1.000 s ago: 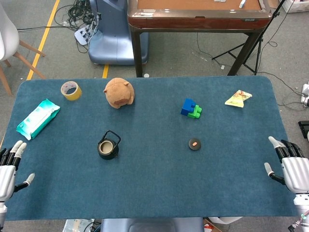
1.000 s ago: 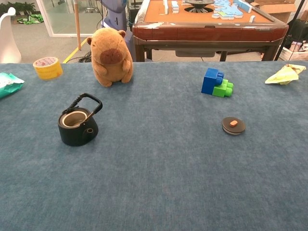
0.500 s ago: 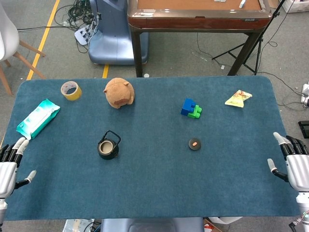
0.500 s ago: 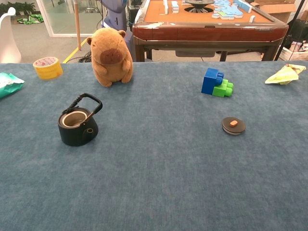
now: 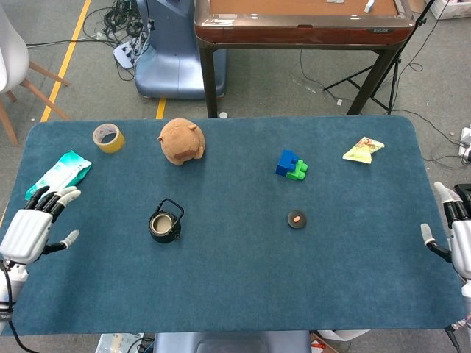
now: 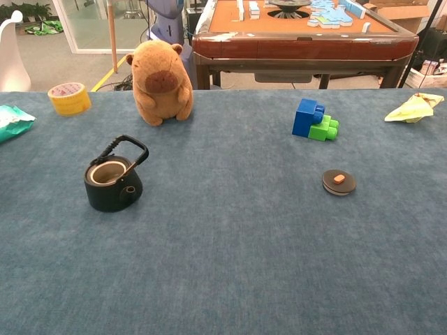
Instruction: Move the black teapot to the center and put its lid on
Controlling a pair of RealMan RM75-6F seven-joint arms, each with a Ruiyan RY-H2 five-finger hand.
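Blue felt tabletop [image 5: 221,294] over grey flooring, yellow floor line [image 5: 65,62] at far left. Left hand [image 5: 31,229] at left edge, fingers spread, empty. Lidless black teapot [image 5: 164,223] left of centre, upright. Lid [image 5: 296,219] flat, well apart on the right. Right hand [image 5: 458,239] at right edge, fingers apart, empty. Wooden table [image 5: 302,18] beyond.

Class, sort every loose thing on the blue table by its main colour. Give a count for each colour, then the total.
Black: 2, teapot and lid
Yellow: 2, tape roll and wrapper
Brown: 1, plush toy
Blue and green: 1, block cluster
Teal: 1, wipes pack
Total: 7
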